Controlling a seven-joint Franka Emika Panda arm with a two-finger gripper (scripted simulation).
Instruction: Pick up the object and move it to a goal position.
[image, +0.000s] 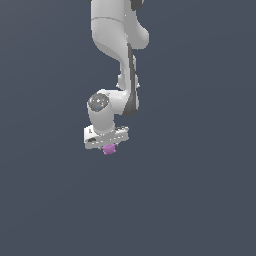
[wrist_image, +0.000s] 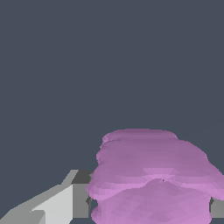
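The object (image: 109, 149) is a small pink-purple lumpy block that peeks out just under the white hand of my gripper (image: 108, 145), near the middle of the exterior view. In the wrist view the ridged object (wrist_image: 148, 175) fills the space between the fingers. One grey-white finger (wrist_image: 65, 205) presses against one side of it, and a sliver of the other finger (wrist_image: 217, 208) shows at its opposite side. My gripper (wrist_image: 151, 212) is shut on the object. In the exterior view the hand hides the fingers.
The white arm (image: 117, 60) comes down from the top of the exterior view. Around it there is only a plain dark blue-grey background (image: 200, 175). No goal marker shows in either view.
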